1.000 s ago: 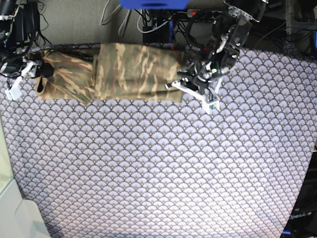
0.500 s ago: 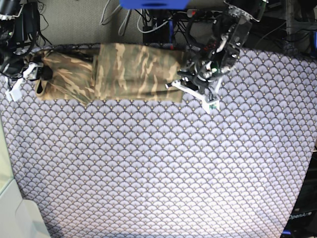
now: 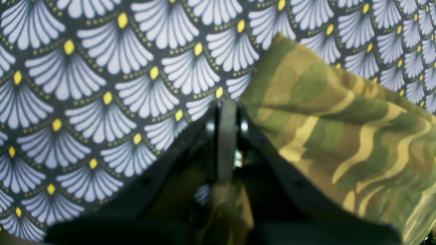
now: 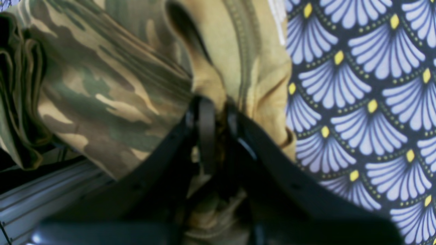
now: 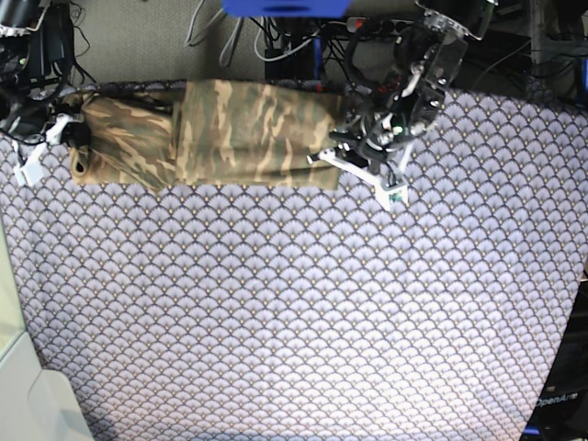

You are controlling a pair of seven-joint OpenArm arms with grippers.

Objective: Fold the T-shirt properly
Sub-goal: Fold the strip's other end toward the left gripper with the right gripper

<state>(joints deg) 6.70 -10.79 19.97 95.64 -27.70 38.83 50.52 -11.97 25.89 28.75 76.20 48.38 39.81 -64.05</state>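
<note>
The camouflage T-shirt (image 5: 239,133) lies as a long folded band along the table's far edge, with a narrower, darker part at its left end. My left gripper (image 5: 342,154) is at the shirt's right end. In the left wrist view it (image 3: 226,112) is shut, with camouflage cloth (image 3: 340,136) pinched low between the fingers. My right gripper (image 5: 72,138) is at the shirt's left end. In the right wrist view it (image 4: 213,115) is shut on bunched shirt cloth (image 4: 102,85).
The purple-white scallop tablecloth (image 5: 294,303) covers the whole table. Cables and dark equipment (image 5: 276,46) lie just beyond the far edge behind the shirt. A pale object (image 5: 23,395) sits at the near left corner.
The arm on the base view's left has closed its gripper on the shirt's left end. The other arm has stayed still.
</note>
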